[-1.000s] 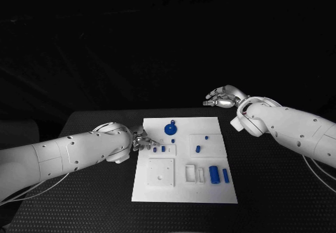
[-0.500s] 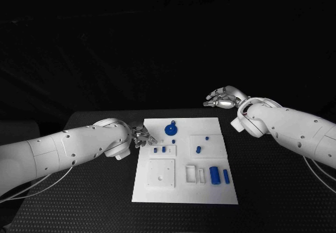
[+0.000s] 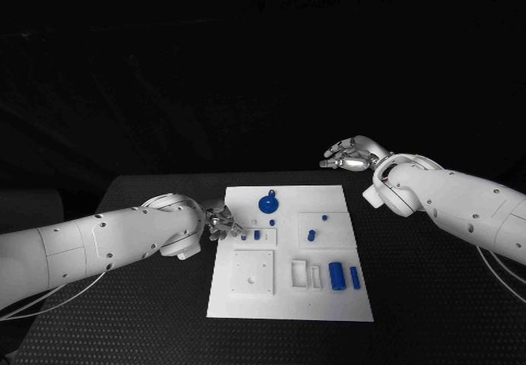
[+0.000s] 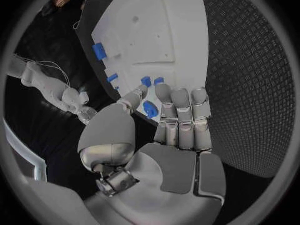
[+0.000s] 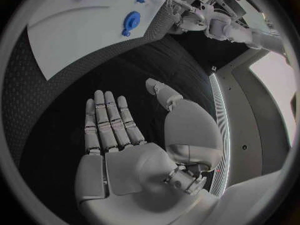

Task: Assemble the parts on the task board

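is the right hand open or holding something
Open. In the right wrist view the right hand has its fingers spread with an empty palm, raised against black cloth beyond the table's far edge.

The task board [image 3: 287,283] looks like smooth matt white plastic. The table [image 3: 143,327] has a rough, textured black surface. Both silver hands look metallic and glossy.

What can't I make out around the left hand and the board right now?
- Head view: the left hand covers the task board edge, hiding any contact.
- Left wrist view: a blue part sits behind the fingertips; whether it is held is unclear.
- Head view: small blue parts are too small to tell their seating.
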